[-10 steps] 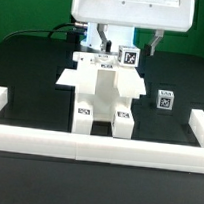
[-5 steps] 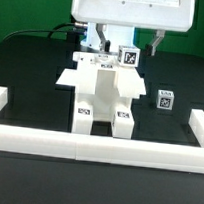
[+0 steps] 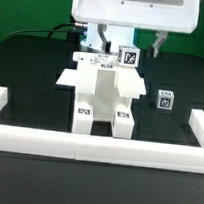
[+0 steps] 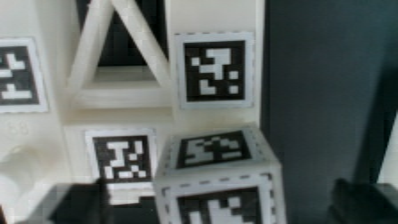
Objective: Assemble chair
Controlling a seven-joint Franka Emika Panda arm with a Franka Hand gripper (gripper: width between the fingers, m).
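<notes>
While the hand [image 3: 129,42] hangs at 12 o'clock of the chair [image 3: 101,90] in the exterior view, its fingers stand spread wide, one on each side of a tagged cube [image 3: 127,56]. In the wrist view a gap appears to separate each finger from the cube [image 4: 215,180], so nothing is gripped. The part-built chair stands at the middle of the desk [image 3: 33,69], just behind the border rail [image 3: 96,145]. A second tagged block [image 3: 166,98] lies apart at 3 o'clock.
</notes>
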